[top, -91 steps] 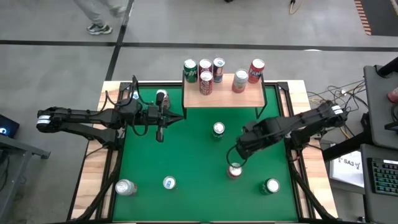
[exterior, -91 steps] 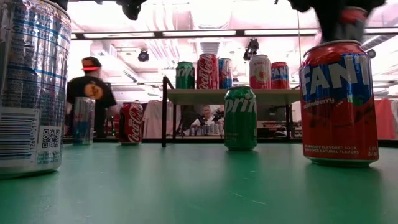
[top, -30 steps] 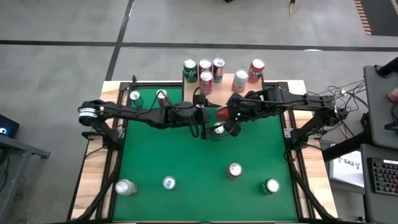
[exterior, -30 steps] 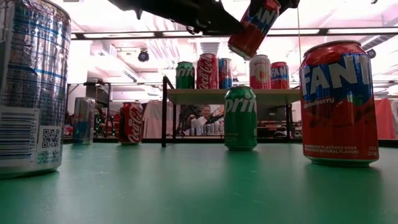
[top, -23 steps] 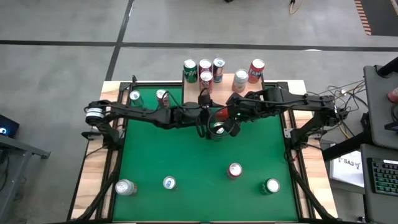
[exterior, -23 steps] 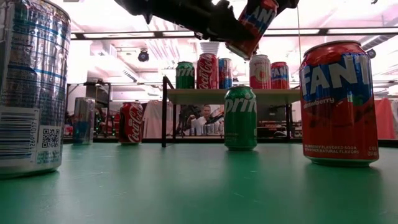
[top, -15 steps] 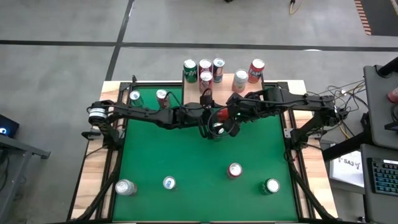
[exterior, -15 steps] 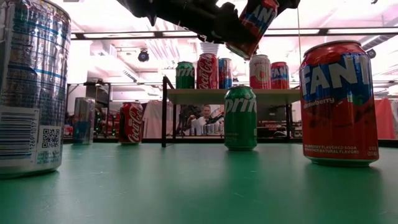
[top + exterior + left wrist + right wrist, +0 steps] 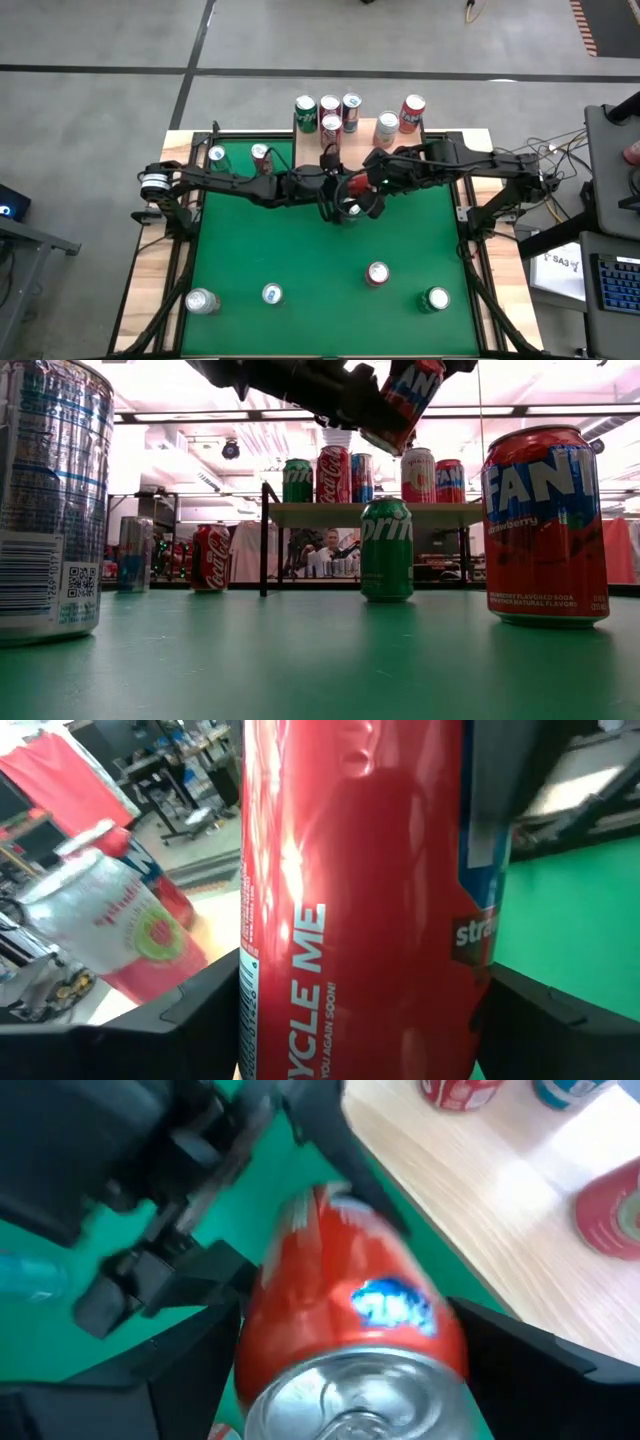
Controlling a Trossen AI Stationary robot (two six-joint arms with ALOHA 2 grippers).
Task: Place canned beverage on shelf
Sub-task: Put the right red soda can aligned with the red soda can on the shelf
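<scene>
Since a second ago the left arm has reached further in, and the left gripper (image 9: pixel 333 198) has closed in around the red Fanta strawberry can (image 9: pixel 405 398). The can itself has barely shifted, and the right arm is where it was.

- Both grippers meet mid-table, just in front of the shelf (image 9: pixel 400 152). The can hangs in the air between them, tilted, above the Sprite can (image 9: pixel 386 548) standing on the green felt.
- Left gripper: its wrist view shows a dark finger (image 9: pixel 190 1015) against each side of the can (image 9: pixel 350 900). The jaws are spread about a can's width and clamped on it.
- Right gripper (image 9: pixel 366 193): it sits around the same can (image 9: pixel 350 1330) from the other side. Can't tell whether it is gripping or has already let go.
- The can is not on the shelf. It is off the front edge and higher than the cans on the board.
- Six cans stand on the shelf, including a green Sprite (image 9: pixel 305 112) and a red Fanta (image 9: pixel 411 113). The near part of the board is bare wood.
- Also on the felt: a second Fanta can (image 9: pixel 545 525), a silver can (image 9: pixel 50 500) and a Coca-Cola can (image 9: pixel 210 558).
</scene>
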